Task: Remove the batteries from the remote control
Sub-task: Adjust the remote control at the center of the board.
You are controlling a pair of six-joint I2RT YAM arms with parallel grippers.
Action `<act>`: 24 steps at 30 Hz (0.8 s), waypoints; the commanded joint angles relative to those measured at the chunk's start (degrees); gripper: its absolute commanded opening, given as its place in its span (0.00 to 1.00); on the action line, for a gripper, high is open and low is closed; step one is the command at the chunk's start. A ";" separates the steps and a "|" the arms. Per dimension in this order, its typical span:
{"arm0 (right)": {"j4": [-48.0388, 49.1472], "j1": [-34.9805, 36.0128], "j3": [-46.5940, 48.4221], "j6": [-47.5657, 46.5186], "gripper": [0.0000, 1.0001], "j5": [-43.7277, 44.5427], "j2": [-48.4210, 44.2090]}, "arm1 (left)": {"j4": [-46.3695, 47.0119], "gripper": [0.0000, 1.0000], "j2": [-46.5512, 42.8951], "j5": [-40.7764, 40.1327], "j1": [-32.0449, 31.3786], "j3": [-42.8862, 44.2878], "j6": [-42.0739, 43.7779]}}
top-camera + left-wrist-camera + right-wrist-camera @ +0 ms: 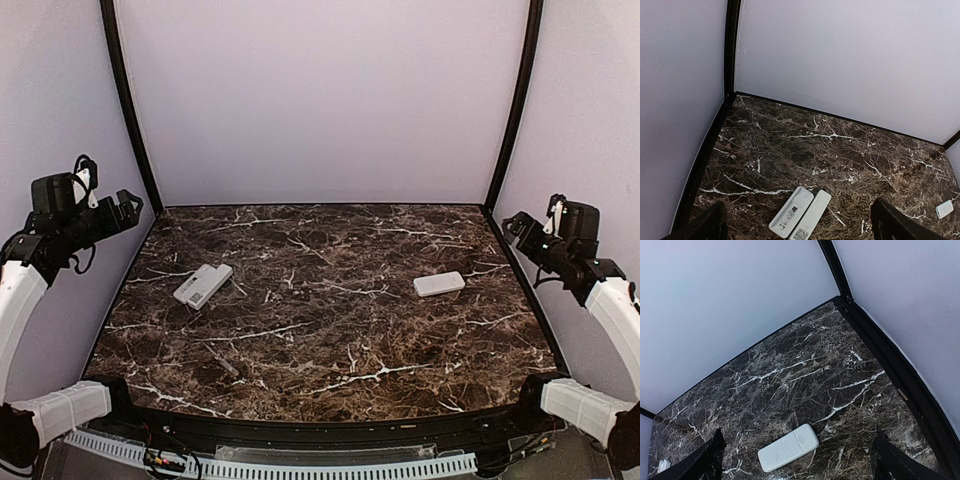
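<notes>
While the left gripper [128, 207] and right gripper [515, 226] hung spread and empty at the sides, the remote control [203, 285] lay right of centre, batteries unseen, so unloading awaited a first reach.

Soft even light, sharp focus

- Top: looking down from high above the near edge, taking in the whole marble table [330, 340].
- Left wrist: aiming down at the far left corner, sharing the white pair [800, 216], bottom centre here, with top.
- Right wrist: aiming down at the far right corner, sharing the white remote [788, 447], bottom centre.
</notes>
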 commanded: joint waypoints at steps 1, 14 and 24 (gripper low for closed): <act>-1.01 -0.32 1.37 1.03 0.99 -2.00 -0.20 | -0.85 0.99 0.05 -1.00 0.13 -0.15 2.35; -9.56 -0.11 3.08 6.04 0.98 -5.03 1.97 | -5.87 0.98 8.02 7.12 0.04 12.15 1.47; -6.42 10.01 -3.53 18.61 0.95 -6.89 7.84 | 0.99 0.98 7.78 11.72 0.03 6.78 4.20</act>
